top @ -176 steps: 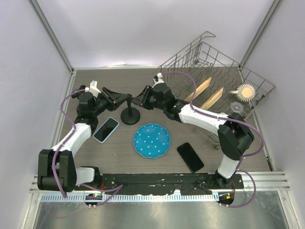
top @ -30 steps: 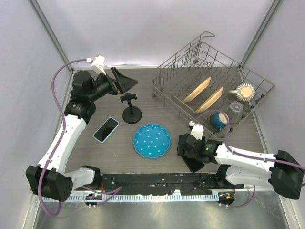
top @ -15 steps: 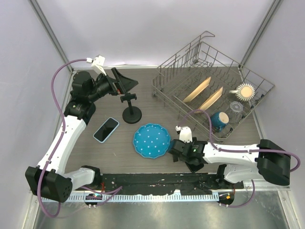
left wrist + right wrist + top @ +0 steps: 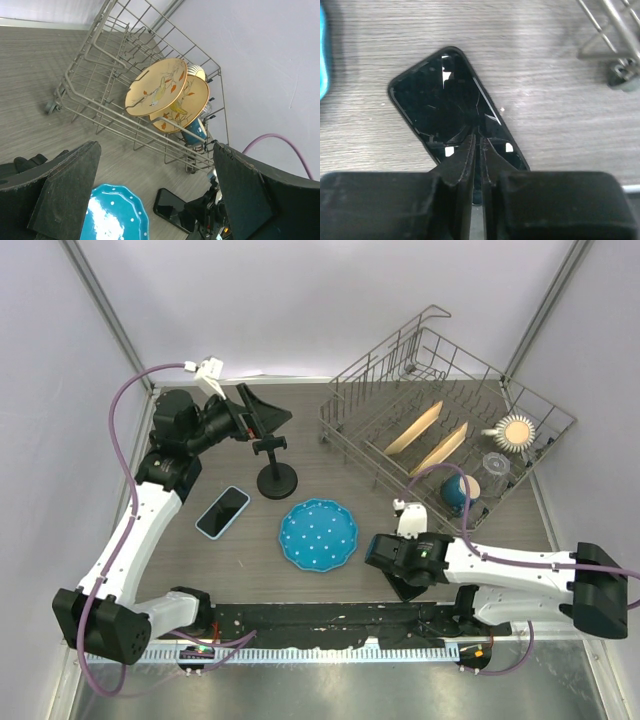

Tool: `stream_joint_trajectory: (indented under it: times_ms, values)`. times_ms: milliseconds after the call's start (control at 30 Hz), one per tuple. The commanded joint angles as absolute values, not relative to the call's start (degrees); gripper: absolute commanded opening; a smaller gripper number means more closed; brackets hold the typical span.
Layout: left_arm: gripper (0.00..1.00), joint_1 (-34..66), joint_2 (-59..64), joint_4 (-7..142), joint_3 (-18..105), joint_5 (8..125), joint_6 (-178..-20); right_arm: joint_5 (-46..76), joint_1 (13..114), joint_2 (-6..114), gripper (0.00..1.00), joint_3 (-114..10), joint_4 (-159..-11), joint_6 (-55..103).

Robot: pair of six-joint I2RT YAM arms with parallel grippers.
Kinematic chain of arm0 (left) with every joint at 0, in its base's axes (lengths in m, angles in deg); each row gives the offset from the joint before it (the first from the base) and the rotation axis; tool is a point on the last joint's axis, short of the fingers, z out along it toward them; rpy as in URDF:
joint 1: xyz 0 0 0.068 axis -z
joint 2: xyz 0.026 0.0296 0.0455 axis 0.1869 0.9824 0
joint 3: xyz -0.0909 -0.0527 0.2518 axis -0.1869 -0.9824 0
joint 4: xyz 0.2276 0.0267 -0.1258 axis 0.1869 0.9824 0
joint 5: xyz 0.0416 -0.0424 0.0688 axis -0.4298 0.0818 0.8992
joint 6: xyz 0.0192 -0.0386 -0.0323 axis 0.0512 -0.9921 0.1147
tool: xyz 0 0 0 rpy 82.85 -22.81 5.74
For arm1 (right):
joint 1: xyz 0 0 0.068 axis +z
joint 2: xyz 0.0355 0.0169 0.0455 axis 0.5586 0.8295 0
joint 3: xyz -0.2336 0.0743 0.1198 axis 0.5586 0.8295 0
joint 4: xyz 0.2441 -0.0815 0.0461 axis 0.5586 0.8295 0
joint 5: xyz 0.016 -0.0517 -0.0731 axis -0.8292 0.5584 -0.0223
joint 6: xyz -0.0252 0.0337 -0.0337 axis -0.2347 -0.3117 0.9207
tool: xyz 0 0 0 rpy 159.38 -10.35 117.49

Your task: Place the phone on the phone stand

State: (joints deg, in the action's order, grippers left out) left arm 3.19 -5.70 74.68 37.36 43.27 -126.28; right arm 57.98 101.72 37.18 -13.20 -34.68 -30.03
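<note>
Right wrist view: right gripper (image 4: 476, 137) pressed together, tips over black phone (image 4: 445, 100) lying flat on table (image 4: 545, 60). Top view: phone just right of plate (image 4: 318, 533); left gripper (image 4: 262, 412) spread wide above stand (image 4: 276, 468).

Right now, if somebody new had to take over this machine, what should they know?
Left gripper: open, empty, raised near the phone stand.
Right gripper: shut, tips over the black phone lying flat on the table.
A blue-cased phone lies left of the stand.
Done: nothing; stand is empty.
Left: grip a phone and set it on the stand.
</note>
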Motion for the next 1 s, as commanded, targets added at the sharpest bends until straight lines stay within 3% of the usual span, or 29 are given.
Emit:
stream_joint_trajectory:
  times_ms: [0,100,233,467,567,667,967]
  values:
    - [1.0,4.3,-6.9,73.5,38.1,41.8,-125.3,61.2,102.6,34.5,0.11,-15.2,-24.1,-40.5]
    - [0.92,8.1,-6.7,74.6,38.3,42.5,-123.1,62.3,102.9,33.2,0.05,-16.6,-22.7,-41.0]
    - [0.78,20.5,-6.7,79.5,38.1,52.4,-118.0,64.8,103.0,26.3,0.05,-20.4,-29.7,-36.9]
    - [0.65,35.6,-5.6,75.6,27.8,62.1,-122.2,74.8,103.0,14.6,0.05,-27.1,-37.4,-27.9]
    - [0.62,44.7,-0.8,72.9,26.1,65.7,-124.6,78.2,103.0,13.6,0.06,-30.7,-37.3,-23.4]
    - [0.48,50.5,7.8,70.0,27.7,66.5,-125.7,80.1,103.0,12.6,0.1,-33.2,-37.6,-19.8]
    - [0.33,60.8,31.7,67.0,40.6,60.5,-124.6,80.9,102.9,6.3,0.11,-33.9,-40.0,-17.6]
